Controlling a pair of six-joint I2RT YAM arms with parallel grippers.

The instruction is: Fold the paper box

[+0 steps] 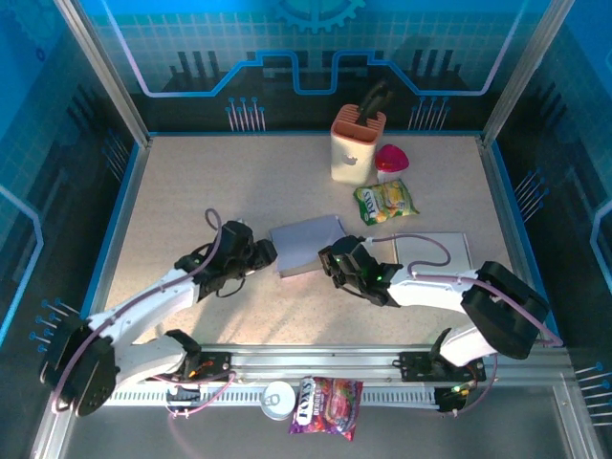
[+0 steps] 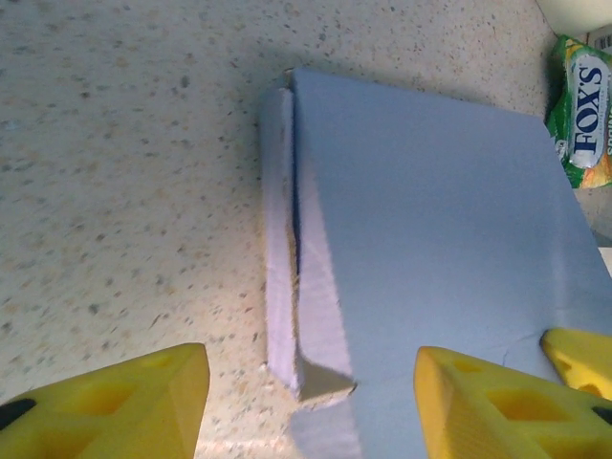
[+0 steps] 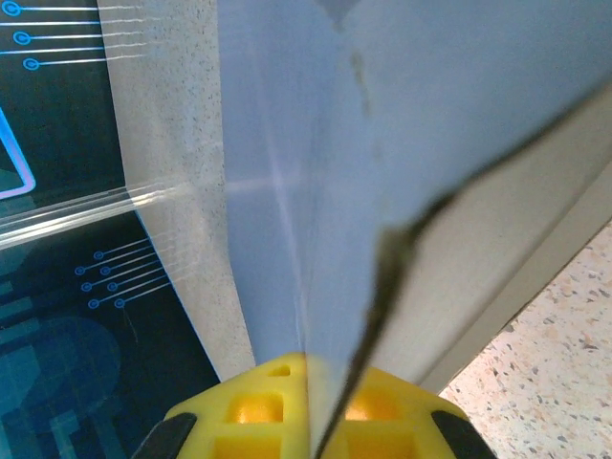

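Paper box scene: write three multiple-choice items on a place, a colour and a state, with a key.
1. The green candy bag lies: A) beyond the paper box, by the white holder; B) on the box; C) under it.
2. The paper box is: A) red; B) pale blue; C) black.
3. The right tool is: A) wide open; B) shut on the box; C) shut on the bag.
Key: A, it lies beside the holder; B, pale blue card; B, card passes between its closed fingers.

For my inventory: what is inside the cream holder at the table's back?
One dark handle sticks out of the holder through its orange top; the wall covers its lower part.
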